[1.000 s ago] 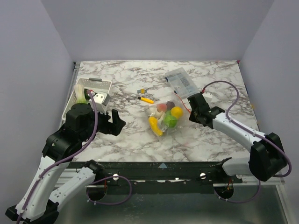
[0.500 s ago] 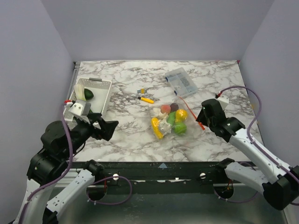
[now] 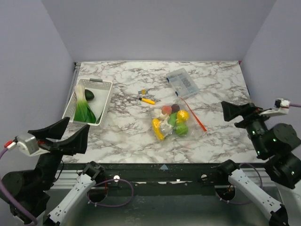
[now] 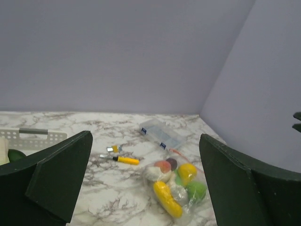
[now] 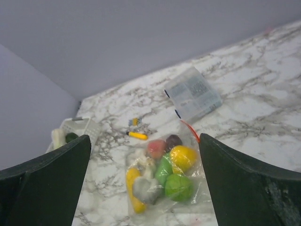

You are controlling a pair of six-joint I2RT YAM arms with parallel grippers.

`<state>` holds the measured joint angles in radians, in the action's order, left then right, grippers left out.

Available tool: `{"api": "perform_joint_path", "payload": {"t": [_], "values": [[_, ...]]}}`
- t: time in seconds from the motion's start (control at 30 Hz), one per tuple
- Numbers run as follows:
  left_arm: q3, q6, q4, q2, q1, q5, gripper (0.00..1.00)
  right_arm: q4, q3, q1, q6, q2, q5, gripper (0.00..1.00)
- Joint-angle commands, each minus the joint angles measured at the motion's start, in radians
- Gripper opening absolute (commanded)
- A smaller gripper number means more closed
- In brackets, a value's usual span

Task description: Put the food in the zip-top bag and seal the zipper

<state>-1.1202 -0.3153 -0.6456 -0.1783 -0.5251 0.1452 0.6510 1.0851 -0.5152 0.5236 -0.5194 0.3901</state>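
Overhead, my left gripper [image 3: 63,136] hangs by the near-left corner of the table [image 3: 122,136], jaws spread wide and empty. My right gripper [image 3: 233,113] hangs at the right side, spread too. Between them, well apart from both, lies the bag [image 3: 171,123] with the food [image 3: 157,128] inside and the zipper [image 3: 193,114] on its right edge. Through the left wrist, the bag sits low between my fingers [image 4: 56,174]. Through the right wrist, it lies low and central.

White slotted plastic basket [image 4: 33,136]: cut by left frame edge, lower part behind dark finger [image 4: 56,181] of left gripper [image 4: 145,134].
Tiny yellow-and-blue item [image 3: 142,92], upper centre: too small to identify.
Orange-red zipper strip [image 5: 187,126]: near end hidden behind dark finger [image 5: 244,188] of right gripper [image 5: 145,136].
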Motion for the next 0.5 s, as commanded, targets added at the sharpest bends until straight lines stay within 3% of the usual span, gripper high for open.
{"api": "perform_joint_path", "payload": {"t": [0.0,0.27,0.47], "values": [[0.008,0.026,0.113,0.077,0.004,0.112,0.99,0.000,0.042,0.003,-0.069,0.113,-0.015,1.00],[0.010,0.071,0.121,0.094,0.004,0.168,0.99,0.079,0.099,0.003,-0.071,0.114,0.135,0.99],[-0.006,0.031,0.098,0.080,0.004,0.154,0.99,0.095,0.106,0.004,-0.070,0.083,0.120,1.00]]}}
